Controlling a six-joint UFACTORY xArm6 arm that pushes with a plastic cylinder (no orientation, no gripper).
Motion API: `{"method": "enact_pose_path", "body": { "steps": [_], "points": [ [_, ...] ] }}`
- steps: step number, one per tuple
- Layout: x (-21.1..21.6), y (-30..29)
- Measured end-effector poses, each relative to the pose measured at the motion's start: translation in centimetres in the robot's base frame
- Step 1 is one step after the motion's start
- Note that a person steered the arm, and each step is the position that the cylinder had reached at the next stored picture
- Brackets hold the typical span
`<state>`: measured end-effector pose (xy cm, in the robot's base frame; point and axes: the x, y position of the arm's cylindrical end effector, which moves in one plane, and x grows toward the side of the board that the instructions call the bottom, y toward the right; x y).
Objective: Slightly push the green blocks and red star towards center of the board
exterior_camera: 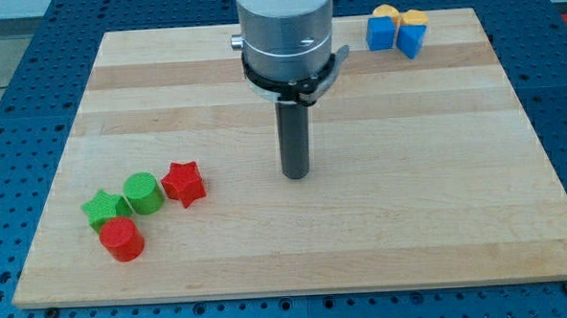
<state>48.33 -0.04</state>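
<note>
The green star (102, 207), green cylinder (143, 193) and red star (183, 183) cluster at the worktop's (439, 210) lower left, touching; a red cylinder (122, 239) adjoins. They look light, rigid and easily slid, best nudged from their left. There is no hand, only my tip (296, 175), touching nothing, well right of them

The table (363, 232) is pale wood with light stripes. On it are a red star (183, 183), a red cylinder (122, 239), a green cylinder (143, 193), a green star (103, 208), two blue blocks (382, 33) (411, 41) and two yellow blocks (384, 12) (413, 17). My tip (296, 176) is dark grey.
</note>
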Motion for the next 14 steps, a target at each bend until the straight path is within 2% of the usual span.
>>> {"method": "enact_pose_path", "body": {
  "steps": [1,2,3,4,5,6,7,9,10,12,14],
  "points": [
    [-0.2,0.0],
    [-3.2,-1.4],
    [-6.5,-7.2],
    [-7.9,-15.8],
    [-6.9,-24.2],
    [-3.5,-29.8],
    [-2.9,-30.4],
    [7.1,-29.4],
    [8.2,-27.8],
    [5.4,-23.9],
    [4.9,-22.0]
  ]
}}
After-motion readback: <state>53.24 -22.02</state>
